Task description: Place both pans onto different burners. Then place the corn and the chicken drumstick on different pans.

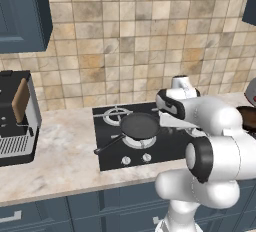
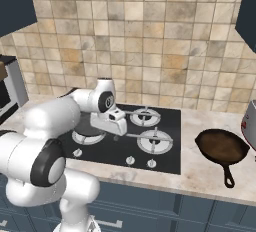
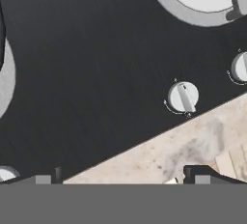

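Left base view: dark pan [image 1: 140,125] sits on a front burner [image 1: 136,141], just left of the pincer; that pan looks done
Right base view: reddish-brown pan [image 2: 222,146] lies on the counter [image 2: 210,176], well right of the pincer [image 2: 116,126]; its burner move remains, then corn and drumstick
Hand view: pincer wide and empty above the cooktop [image 3: 87,73], knob [image 3: 183,96] ahead

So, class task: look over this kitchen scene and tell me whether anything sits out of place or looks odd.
One thing stands out: the reddish-brown pan lies on the counter right of the cooktop, not on a burner. The dark pan sits squarely on its burner. Nothing looks spilled or damaged.
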You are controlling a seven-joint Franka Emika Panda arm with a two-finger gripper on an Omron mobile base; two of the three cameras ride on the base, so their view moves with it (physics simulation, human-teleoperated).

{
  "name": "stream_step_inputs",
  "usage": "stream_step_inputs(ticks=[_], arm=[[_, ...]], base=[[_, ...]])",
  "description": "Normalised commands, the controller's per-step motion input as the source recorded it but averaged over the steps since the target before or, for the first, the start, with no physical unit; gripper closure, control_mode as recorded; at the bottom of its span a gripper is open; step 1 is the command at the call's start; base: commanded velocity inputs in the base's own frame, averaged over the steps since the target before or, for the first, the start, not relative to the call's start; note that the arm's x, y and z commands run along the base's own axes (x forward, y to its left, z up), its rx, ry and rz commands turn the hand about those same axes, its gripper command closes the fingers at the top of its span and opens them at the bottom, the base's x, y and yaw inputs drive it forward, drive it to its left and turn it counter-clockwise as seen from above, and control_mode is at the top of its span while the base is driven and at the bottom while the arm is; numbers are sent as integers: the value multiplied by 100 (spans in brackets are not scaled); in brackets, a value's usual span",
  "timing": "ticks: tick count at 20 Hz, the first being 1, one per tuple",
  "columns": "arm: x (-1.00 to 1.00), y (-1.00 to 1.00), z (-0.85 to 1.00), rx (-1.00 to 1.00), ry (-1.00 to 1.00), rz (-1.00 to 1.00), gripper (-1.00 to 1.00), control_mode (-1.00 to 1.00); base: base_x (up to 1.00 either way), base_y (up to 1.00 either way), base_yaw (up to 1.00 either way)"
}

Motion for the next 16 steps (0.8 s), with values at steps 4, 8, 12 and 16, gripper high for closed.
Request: stream_step_inputs(ticks=[4,8,12,16], arm=[[0,-81,0,0,0,14,-100,-100],[0,-77,0,0,0,13,-100,-100],[0,-74,0,0,0,13,-100,-100],[0,-68,0,1,0,13,-100,-100]], base=[[0,0,0],[0,0,0],[0,0,0],[0,0,0]])
